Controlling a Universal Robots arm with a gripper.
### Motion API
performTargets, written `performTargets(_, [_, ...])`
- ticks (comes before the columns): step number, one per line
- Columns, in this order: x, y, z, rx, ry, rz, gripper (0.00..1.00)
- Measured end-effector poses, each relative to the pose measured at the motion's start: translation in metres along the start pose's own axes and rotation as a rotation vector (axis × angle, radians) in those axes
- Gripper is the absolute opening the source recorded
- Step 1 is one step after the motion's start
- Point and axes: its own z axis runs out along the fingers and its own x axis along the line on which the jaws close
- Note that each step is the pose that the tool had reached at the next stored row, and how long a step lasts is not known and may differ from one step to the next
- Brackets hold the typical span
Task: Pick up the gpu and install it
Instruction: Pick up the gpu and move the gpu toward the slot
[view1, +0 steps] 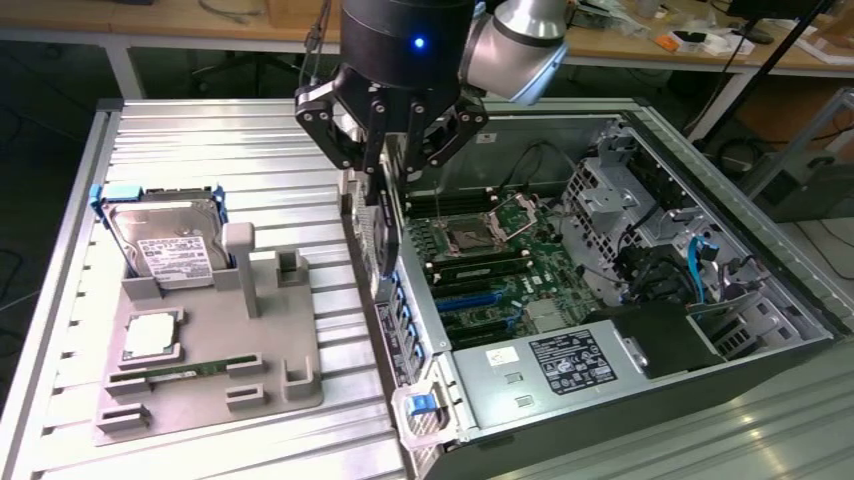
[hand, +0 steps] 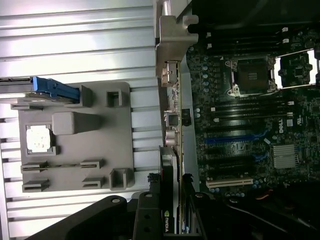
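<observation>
Now pinched between the fingers of the end effector (view1: 388, 172), closed partway onto its upper edge: the gpu (view1: 382, 232). Hangs straight down below the fingers, edge-on to the exterior view, clear of the worktop (view1: 267, 150). Hovers right over the open computer case (view1: 747, 330) at its wall on the exterior view's left, just beside the motherboard (view1: 501, 265) and not seated in any slot. Lies to the exterior view's right of the gray holder (view1: 287, 330), apart from it.

Looks like a thin, flat, dark card, long and narrow from this angle. In the wrist view, shows as a dark slab (hand: 169, 175) running out from between the black fingers of the end effector (hand: 169, 227), with a small green logo mark on its dark face near the grip.

On the gray holder, well apart from the card: a hard drive (view1: 163, 250) standing upright at the far end, a silver processor (view1: 150, 335), and a narrow green RAM stick (view1: 180, 371) lying near the front.
</observation>
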Motion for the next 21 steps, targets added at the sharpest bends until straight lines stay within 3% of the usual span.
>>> performTargets(21, [-0.018,0.0015,0.0005,0.0001,0.0000,0.000,0.27])
